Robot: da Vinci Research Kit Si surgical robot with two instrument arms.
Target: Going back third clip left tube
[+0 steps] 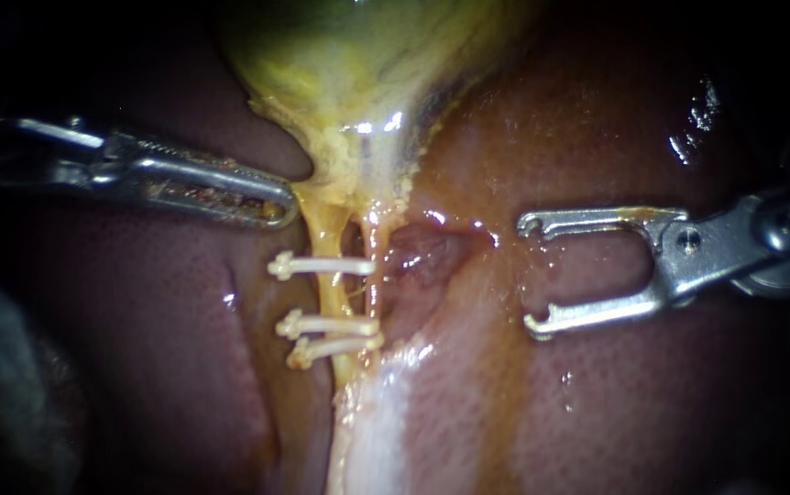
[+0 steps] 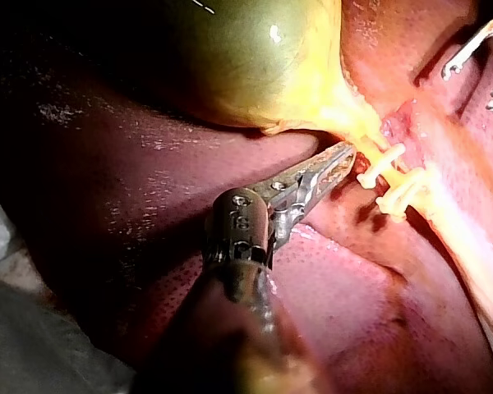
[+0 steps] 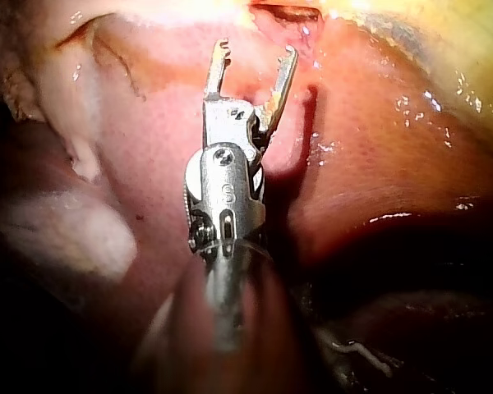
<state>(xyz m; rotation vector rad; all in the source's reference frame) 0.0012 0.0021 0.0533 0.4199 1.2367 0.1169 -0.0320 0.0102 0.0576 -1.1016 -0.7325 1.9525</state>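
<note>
The yellow-green gallbladder narrows to a neck from which the yellow left tube runs down. Three white clips cross it: one upper clip and two lower ones close together. My left instrument has its jaws shut, their tip against the neck just above the clips; the left wrist view shows the same jaws beside the clips. My right instrument stands to the right of the tubes with wide-open, empty jaws over the liver.
Dark red liver surrounds the tubes on both sides. A raw, wet hollow lies right of the tubes. A pale whitish band of tissue runs down below the clips. In the left wrist view my right instrument shows beyond the clips.
</note>
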